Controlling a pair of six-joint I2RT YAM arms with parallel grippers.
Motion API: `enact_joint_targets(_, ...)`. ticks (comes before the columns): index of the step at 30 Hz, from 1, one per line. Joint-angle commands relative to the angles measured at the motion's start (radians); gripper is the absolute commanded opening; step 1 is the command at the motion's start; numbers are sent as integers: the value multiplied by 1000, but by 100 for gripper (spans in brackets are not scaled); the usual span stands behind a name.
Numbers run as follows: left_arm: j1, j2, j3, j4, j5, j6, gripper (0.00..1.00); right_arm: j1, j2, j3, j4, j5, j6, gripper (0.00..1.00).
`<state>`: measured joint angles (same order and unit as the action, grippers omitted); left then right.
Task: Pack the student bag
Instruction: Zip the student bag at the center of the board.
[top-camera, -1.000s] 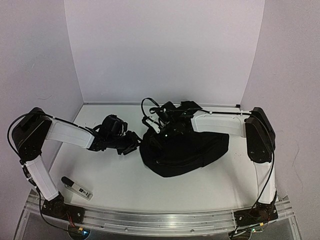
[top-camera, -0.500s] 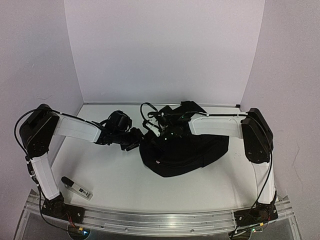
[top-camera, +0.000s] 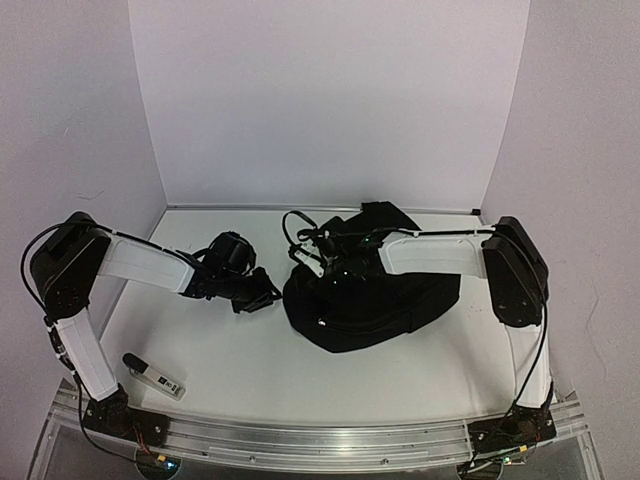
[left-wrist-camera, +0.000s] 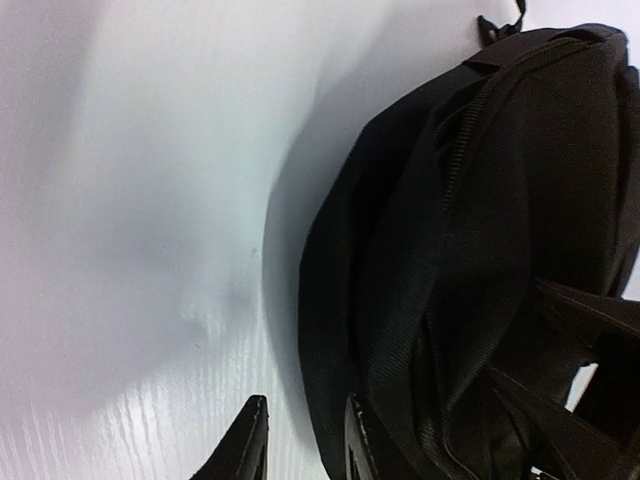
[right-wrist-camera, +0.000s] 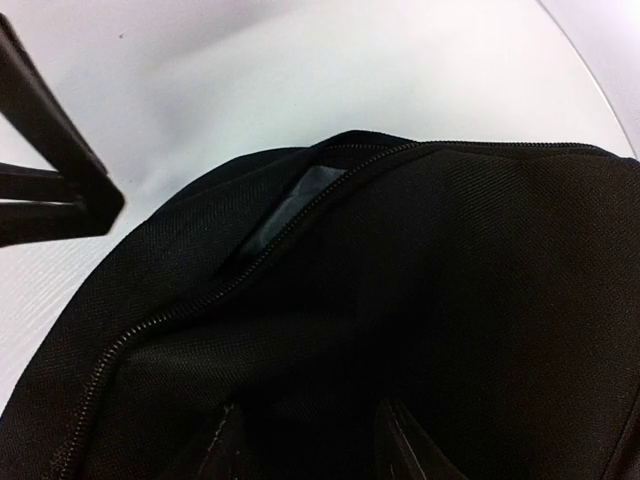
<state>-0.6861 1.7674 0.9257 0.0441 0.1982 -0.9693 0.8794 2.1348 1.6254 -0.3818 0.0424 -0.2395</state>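
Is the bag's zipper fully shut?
No, in the right wrist view the student bag zipper gapes, with grey showing inside.

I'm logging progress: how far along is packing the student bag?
Done: the student bag lies on the table, its zip partly open. In hand: the right pincer rests on its fabric; the left pincer stands open beside it. Left: a small black-and-white item lies outside it, at the table's near-left corner.

The large soft fabric backpack (top-camera: 370, 300) is plain black, the wood-grained flat table (top-camera: 250, 350) white, the small near-left stick (top-camera: 153, 375) white with black cap.
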Motion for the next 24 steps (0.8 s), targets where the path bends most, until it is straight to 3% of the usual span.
enact_joint_targets(1, 3, -72, -12, 68, 37, 15, 36, -33, -35, -26, -59, 22, 7, 45)
enact_joint_targets(6, 3, -23, 34, 83, 63, 32, 39, -33, -53, -3, -71, -34, 36, 46)
enact_joint_targets(12, 3, 97, 76, 160, 133, -11, 39, -35, -58, -7, -77, 6, 27, 46)
enact_joint_targets(17, 1, 84, 29, 257, 164, -49, 23, -35, -43, -21, -78, 20, 21, 46)
enact_joint_targets(20, 2, 10, -22, 284, 154, -54, 2, -37, -33, -28, -79, 42, 3, 45)
enact_joint_targets(24, 2, -118, -88, 291, 139, -48, 0, -51, -31, -40, -80, 59, -4, 45)
